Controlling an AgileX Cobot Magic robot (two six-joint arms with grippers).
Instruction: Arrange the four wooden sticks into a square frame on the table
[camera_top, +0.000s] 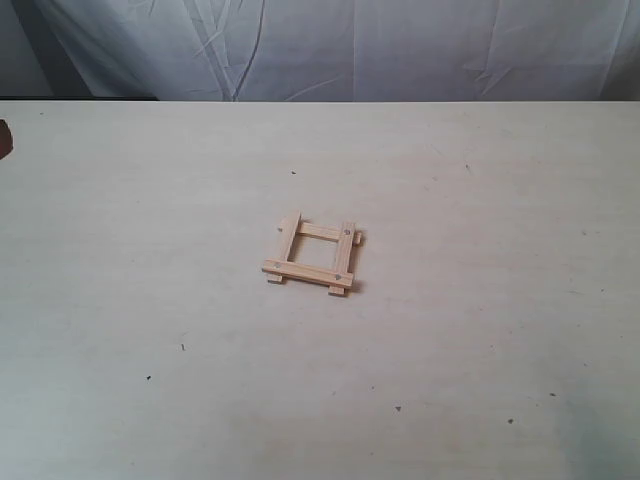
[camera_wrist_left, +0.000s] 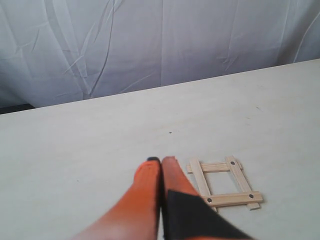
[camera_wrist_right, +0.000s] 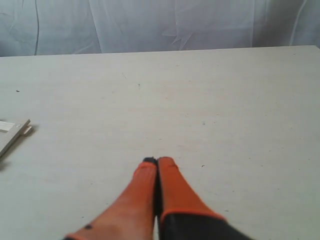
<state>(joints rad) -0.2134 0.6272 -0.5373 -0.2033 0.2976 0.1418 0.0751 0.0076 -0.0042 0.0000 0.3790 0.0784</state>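
Four light wooden sticks lie as a small open square frame (camera_top: 313, 253) with overlapping corners near the middle of the pale table (camera_top: 150, 250). The left wrist view shows the frame (camera_wrist_left: 224, 183) too, dark holes at three of its corners, just beside my left gripper (camera_wrist_left: 161, 160). That gripper is shut, its orange fingers pressed together with nothing between them. My right gripper (camera_wrist_right: 157, 161) is shut and empty over bare table. Only one corner of the frame (camera_wrist_right: 14, 132) shows at the edge of the right wrist view. Only the tip of my left gripper appears in the exterior view.
A wrinkled white cloth (camera_top: 330, 45) hangs behind the table's far edge. The tip of my left gripper pokes in at the left border of the exterior view. Tiny dark specks dot the tabletop.
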